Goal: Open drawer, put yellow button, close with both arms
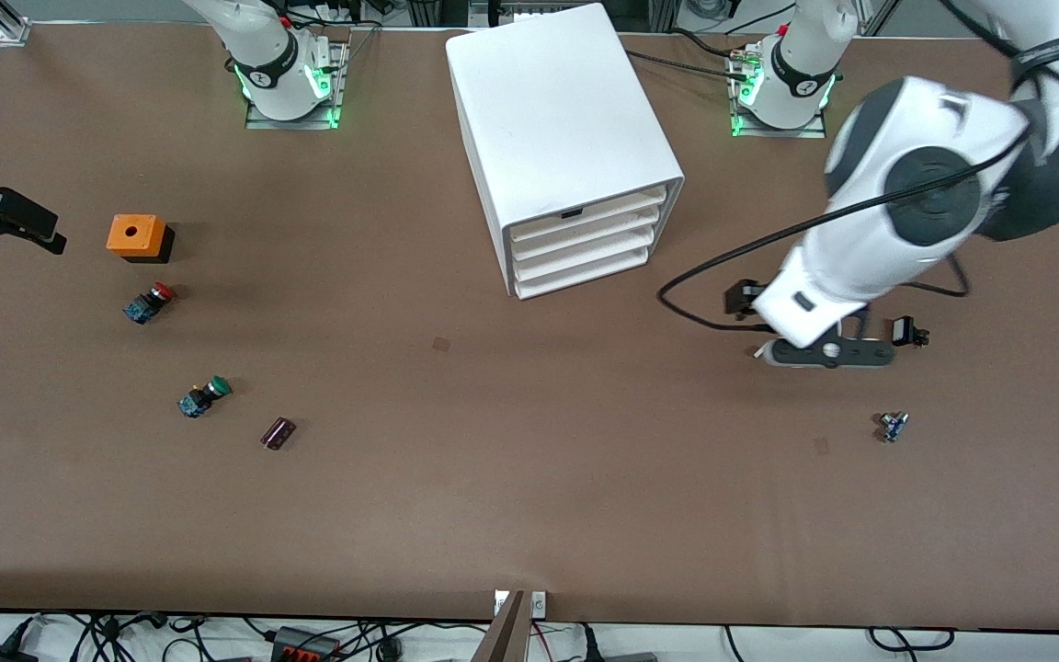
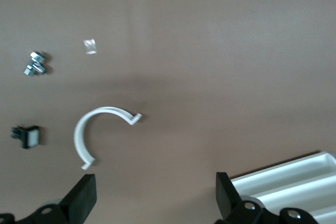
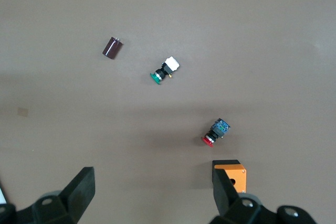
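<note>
Drawers [image 1: 580, 246] sit shut, no yellow button showing: either before opening or after closing. We hold left gripper [image 2: 156, 195] and right gripper [image 3: 153, 190] spread above the table [image 1: 529, 478].

Seen from the front, the left arm's white wrist covers the left gripper [image 2: 155, 198]; in the left wrist view its parted fingers are cut by the frame. The white curved plastic strip [image 2: 84, 129] shows only a tip under that wrist. The small metal-and-blue fitting [image 1: 893, 426], at five o'clock from the wrist, is too small to identify. The right gripper [image 3: 152, 195], at nine o'clock in the front view, is cropped there. One of its parted fingers overlaps the orange square box [image 3: 234, 170].
</note>
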Robot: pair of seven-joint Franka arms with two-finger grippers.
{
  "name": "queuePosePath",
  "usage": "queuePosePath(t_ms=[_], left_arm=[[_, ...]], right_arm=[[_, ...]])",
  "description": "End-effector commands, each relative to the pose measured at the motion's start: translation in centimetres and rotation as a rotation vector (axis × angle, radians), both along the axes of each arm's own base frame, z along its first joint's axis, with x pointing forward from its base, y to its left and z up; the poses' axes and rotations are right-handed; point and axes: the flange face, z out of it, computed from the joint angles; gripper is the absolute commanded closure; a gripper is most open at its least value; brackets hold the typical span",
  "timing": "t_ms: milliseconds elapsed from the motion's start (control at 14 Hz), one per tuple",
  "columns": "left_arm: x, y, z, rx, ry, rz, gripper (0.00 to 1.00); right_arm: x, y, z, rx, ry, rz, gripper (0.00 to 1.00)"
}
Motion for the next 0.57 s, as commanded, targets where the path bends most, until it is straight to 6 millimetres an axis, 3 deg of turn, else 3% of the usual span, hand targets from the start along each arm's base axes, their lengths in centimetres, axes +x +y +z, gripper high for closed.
queuePosePath(t_ms=[0,71,286,357,500], left_arm=[[-0.8,5.0,3.6,-0.043,-0.012,-0.036,0.0],[-0.9,8.0,4.0,-0.087,-0.008,-0.01,0.0],[-3.2,12.1,5.5,-0.102,-0.117,-0.043,0.0],[-4.4,13.0,6.8,-0.102,-0.17,-0.028,0.0],[-6.1,13.3,7.3,-0.09,-0.17,-0.032,0.0]], right_arm=[[-0.8,0.1,0.1,-0.011,0.001,-0.006,0.0],[-0.7,0.1,-0.3,-0.011,0.004,-0.006,0.0],[-1.0,0.1,-0.3,-0.011,-0.002,-0.005,0.0],[-1.0,0.1,-0.3,-0.011,0.0,-0.004,0.0],[-1.1,0.1,-0.2,-0.01,-0.002,-0.004,0.0]])
